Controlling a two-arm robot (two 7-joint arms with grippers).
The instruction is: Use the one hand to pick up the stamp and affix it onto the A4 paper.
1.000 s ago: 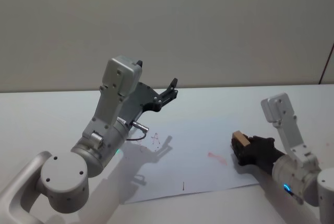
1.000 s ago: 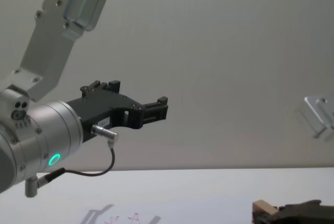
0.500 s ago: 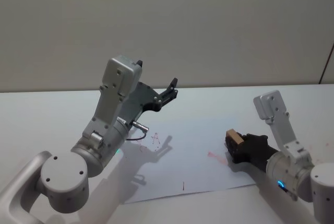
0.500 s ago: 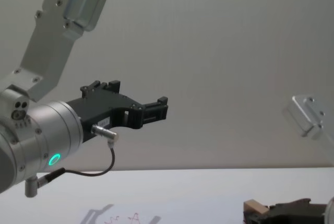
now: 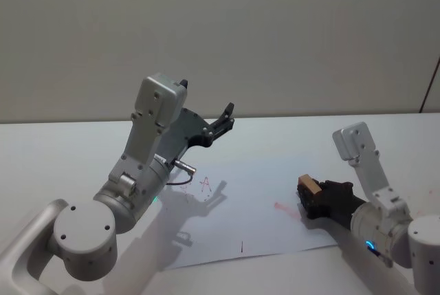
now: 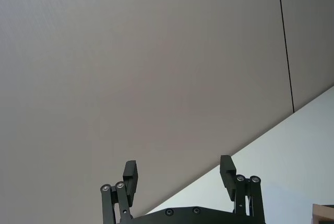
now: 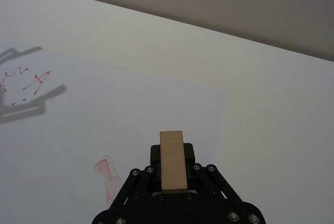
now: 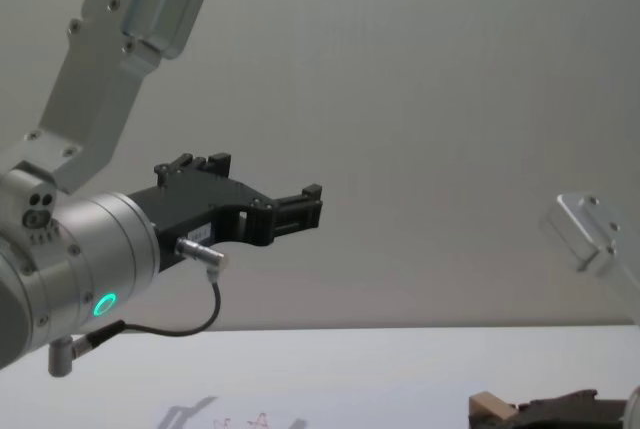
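**Head view.** We found the right claw low over the right part of the A4 paper, pinching the stamp between its fingers. A red mark lay on the sheet just beside it. The left claw was raised above the tabletop, well apart from the work.

**Left wrist view.** The left claw stood spread and held nothing.

**Right wrist view.** The stamp sat straight and centred in the right claw. Bare paper lay ahead of it, the red mark lay to one side, and the A-shaped mark lay far off.

**Chest view.** The stamp hung close to the tabletop. We could not tell whether it touched the sheet.

**Procedure, as we judged it.** The step in hand was the press.
1. Choose a bare patch clear of the existing marks.
2. Bring the stamp's face down flat, without tilt.
3. Press straight down, with no sideways drag.
4. Keep a firm pinch while lifting vertically, so the print does not smear.
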